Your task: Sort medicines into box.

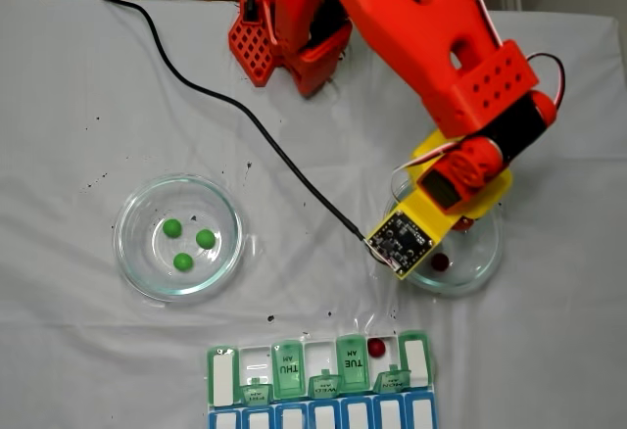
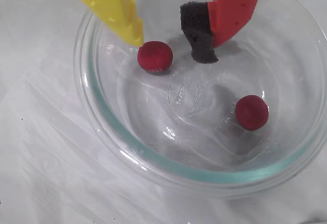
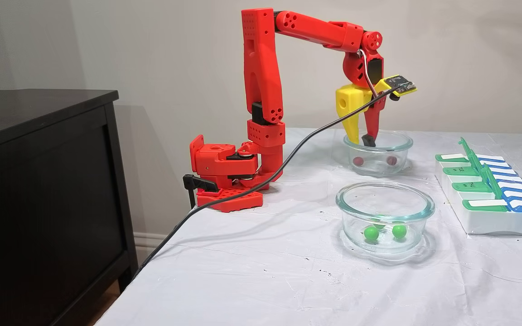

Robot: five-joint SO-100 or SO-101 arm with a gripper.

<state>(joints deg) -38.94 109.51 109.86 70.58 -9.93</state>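
Two dark red medicines [image 2: 155,56] [image 2: 251,112] lie in a clear glass dish [image 2: 102,116]. My gripper [image 2: 171,49] is open and reaches down into that dish. The yellow finger's tip [image 2: 134,32] stands just beside the nearer red one, and the red finger's black pad [image 2: 199,32] is apart from it. Nothing is held. In a fixed view the gripper [image 3: 361,140] hangs at the far dish [image 3: 406,145]. Three green medicines [image 1: 172,226] [image 1: 205,238] [image 1: 182,262] sit in the left dish [image 1: 132,253]. The box [image 1: 323,382] lies at the front edge, with one red medicine [image 1: 376,348] in an open compartment.
A black cable [image 1: 245,120] runs across the white cloth to the wrist camera board [image 1: 400,240]. The arm's base [image 1: 284,37] stands at the table's back. A black cabinet [image 3: 39,181] stands beside the table, left in a fixed view. Small black specks dot the cloth.
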